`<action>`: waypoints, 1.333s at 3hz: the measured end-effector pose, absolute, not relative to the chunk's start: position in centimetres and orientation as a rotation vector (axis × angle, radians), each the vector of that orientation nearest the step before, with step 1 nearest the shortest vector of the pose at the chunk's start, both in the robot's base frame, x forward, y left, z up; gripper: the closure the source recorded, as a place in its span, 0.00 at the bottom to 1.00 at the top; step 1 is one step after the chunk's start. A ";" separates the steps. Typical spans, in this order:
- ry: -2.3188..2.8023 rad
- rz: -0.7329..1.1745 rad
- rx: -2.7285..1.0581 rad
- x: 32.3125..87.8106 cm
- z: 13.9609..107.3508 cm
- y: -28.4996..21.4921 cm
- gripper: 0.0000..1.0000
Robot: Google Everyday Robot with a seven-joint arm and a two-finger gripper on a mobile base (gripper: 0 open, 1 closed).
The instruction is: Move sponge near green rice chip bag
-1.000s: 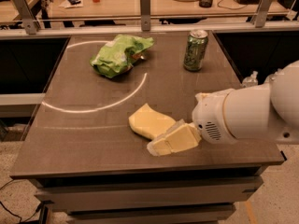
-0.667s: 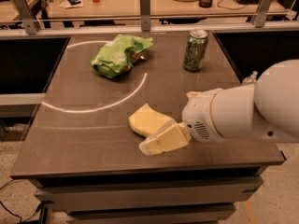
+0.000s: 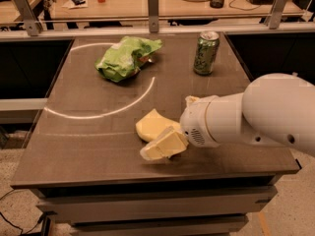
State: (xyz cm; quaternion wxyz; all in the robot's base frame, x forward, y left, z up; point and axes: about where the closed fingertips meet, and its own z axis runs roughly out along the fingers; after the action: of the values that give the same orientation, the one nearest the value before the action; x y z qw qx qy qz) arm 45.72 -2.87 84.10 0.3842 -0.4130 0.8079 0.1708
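The pale-yellow sponge lies flat on the dark table, near the front middle. The crumpled green rice chip bag lies at the table's back left, well apart from the sponge. My gripper is low over the sponge's right end, at the tip of the big white arm. It is open: one pale-yellow finger stands in front of the sponge, and the tip of the other shows behind it. The sponge's right end is hidden by the gripper.
A green soda can stands upright at the back right of the table. A white arc is drawn on the tabletop between the bag and the sponge. A railing and a desk with clutter lie behind the table's far edge.
My arm and gripper have moved left, and the front finger now sits further along the sponge's front edge. The sponge, bag and can have not moved.
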 end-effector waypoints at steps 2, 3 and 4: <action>2.071 0.439 -1.080 45.2 82.7 -3.2 0.16; 2.067 0.438 -1.098 45.1 82.5 -3.1 0.41; 2.062 0.436 -1.110 45.1 82.5 -3.1 0.64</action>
State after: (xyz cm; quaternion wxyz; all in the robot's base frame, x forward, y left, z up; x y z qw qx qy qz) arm 45.06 -3.10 82.53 0.3708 -0.4326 0.8040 0.1702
